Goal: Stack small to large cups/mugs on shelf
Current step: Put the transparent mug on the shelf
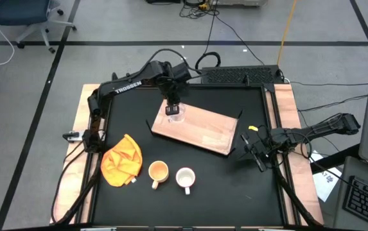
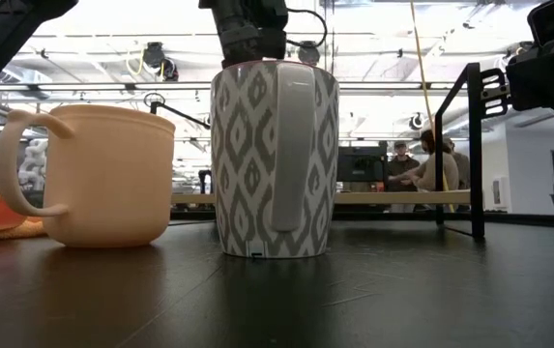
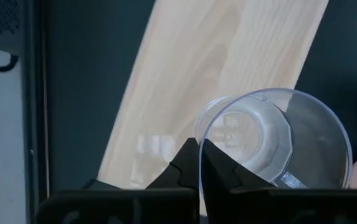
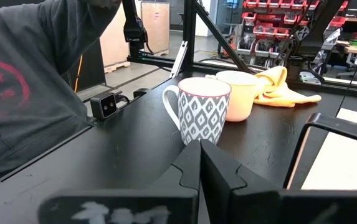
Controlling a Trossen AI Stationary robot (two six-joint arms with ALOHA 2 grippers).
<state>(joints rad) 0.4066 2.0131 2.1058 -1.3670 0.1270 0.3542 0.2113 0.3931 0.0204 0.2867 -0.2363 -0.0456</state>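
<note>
My left gripper [image 1: 172,110] hangs over the far left end of the light-wood shelf [image 1: 200,130], shut on the tiny clear glass cup [image 3: 278,140]. Whether the cup's base touches the board I cannot tell. The yellow-orange mug [image 1: 158,172] and the white mug with a grey pattern [image 1: 185,178] stand upright side by side on the black tabletop, nearer the front edge. My right gripper [image 1: 255,151] waits shut at the table's right side, pointing level toward the mugs [image 4: 204,115]. My left gripper pinches the cup's rim [image 3: 201,135] between its two fingers, one finger [image 3: 234,171] inside the cup and the other outside. The fingers come from above, pointing steeply down. The cup hangs mouth up beside the fingers, over the board.
An orange-yellow cloth [image 1: 122,160] lies at the front left beside the mugs. A keyboard [image 1: 238,75] sits at the far edge. A black frame [image 2: 460,145] stands along the right side. A person's grey sleeve [image 4: 28,93] is close to the table's edge.
</note>
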